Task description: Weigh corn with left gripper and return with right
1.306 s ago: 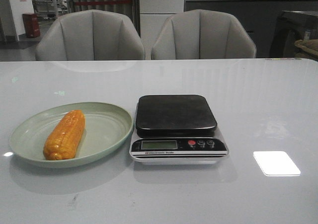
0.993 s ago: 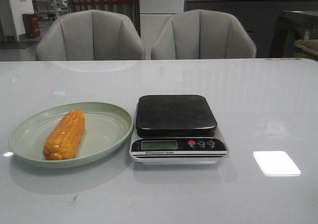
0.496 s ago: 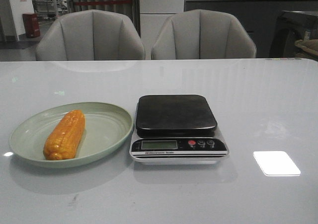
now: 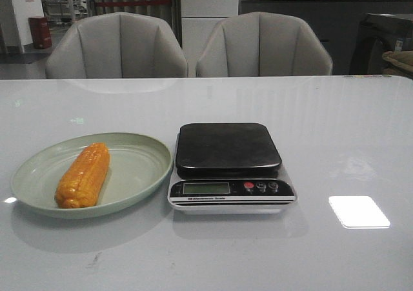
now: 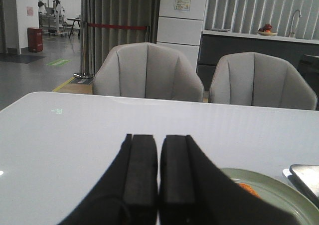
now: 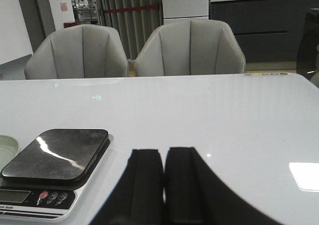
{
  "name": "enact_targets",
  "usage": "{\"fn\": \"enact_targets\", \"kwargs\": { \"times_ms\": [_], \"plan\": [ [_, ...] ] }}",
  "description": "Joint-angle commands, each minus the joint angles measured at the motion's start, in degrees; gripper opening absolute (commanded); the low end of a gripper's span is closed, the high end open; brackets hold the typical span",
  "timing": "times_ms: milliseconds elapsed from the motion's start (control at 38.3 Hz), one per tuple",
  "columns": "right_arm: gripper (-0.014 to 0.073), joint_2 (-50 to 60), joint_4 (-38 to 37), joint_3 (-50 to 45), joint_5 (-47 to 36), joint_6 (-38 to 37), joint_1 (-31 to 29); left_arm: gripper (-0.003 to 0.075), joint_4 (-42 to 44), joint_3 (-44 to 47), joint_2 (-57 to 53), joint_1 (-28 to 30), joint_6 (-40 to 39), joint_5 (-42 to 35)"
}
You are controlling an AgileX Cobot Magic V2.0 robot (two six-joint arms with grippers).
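Observation:
The orange-yellow corn lies lengthwise on a pale green plate at the table's left. A sliver of the corn shows past my left gripper in the left wrist view. The scale with its black platform stands right of the plate and also shows in the right wrist view. My left gripper is slightly open and empty, above the table short of the plate. My right gripper is slightly open and empty, to the right of the scale. Neither gripper shows in the front view.
Two grey chairs stand behind the table's far edge. A bright light patch lies on the glossy white table right of the scale.

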State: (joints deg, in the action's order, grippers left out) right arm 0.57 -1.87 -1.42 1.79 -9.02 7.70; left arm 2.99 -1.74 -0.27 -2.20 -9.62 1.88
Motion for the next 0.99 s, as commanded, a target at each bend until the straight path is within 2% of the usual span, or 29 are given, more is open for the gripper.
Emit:
{"fn": "enact_targets", "kwargs": {
  "times_ms": [0,183,313,522,836,914,967],
  "plan": [
    [0.0165,1.02,-0.66,-0.66,-4.08,0.53,-0.32,0.0125,-0.71,-6.9,2.34,-0.12,-0.12,0.76],
    [0.0165,1.02,-0.66,-0.66,-4.08,0.53,-0.32,0.0125,-0.79,-17.64,11.74,-0.12,-0.12,12.96],
    [0.0165,1.02,-0.66,-0.66,-4.08,0.53,-0.32,0.0125,-2.99,-21.5,18.27,-0.12,-0.12,19.35],
    [0.0165,1.02,-0.66,-0.66,-4.08,0.53,-0.32,0.0125,-2.99,-21.32,24.84,-0.12,-0.12,19.34],
    [0.0165,1.02,-0.66,-0.66,-4.08,0.53,-0.32,0.0128,-2.99,-21.32,29.95,-0.12,-0.12,13.44],
    [0.0165,1.07,-0.66,-0.66,-4.04,0.53,-0.32,0.016,-2.99,-21.44,29.95,-0.12,-0.12,12.38],
    [0.0165,1.07,-0.66,-0.66,-4.04,0.53,-0.32,0.0231,-2.99,-21.84,29.95,-0.12,-0.12,12.16]
  ]
}}
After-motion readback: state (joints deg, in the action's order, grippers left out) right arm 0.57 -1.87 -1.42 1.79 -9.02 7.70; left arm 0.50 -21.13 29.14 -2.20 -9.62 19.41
